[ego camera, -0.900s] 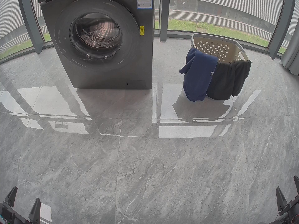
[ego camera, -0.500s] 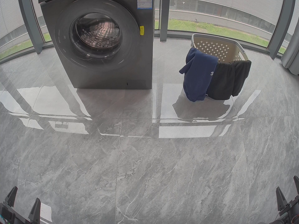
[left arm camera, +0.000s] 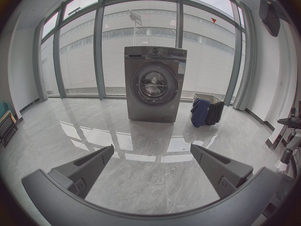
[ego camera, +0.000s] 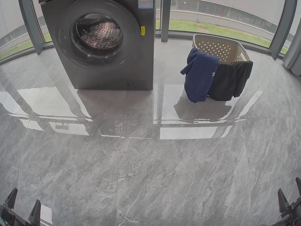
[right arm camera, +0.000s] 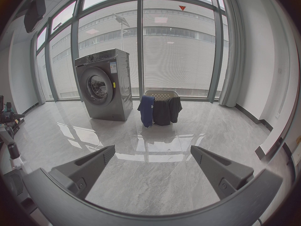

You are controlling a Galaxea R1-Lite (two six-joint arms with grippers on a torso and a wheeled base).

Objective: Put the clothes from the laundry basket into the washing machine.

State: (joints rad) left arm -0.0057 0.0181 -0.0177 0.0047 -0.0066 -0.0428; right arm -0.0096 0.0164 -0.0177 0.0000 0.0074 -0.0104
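Blue and black clothes (ego camera: 199,79) draped on laundry basket (ego camera: 219,49) at your 1 o'clock, washing machine (ego camera: 97,38) at 11, left gripper (left arm camera: 151,146) and right gripper (right arm camera: 152,146) spread apart

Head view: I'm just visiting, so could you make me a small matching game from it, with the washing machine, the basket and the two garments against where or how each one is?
Things:
1. washing machine
2. laundry basket
3. blue garment
4. black garment

Place or state:
A. draped over the basket's rim, on the side away from the machine
B. grey, on the robot's left
C. beige, with star-shaped holes
D. draped over the basket's rim, on the side nearer the machine

Pairs: 1-B, 2-C, 3-D, 4-A
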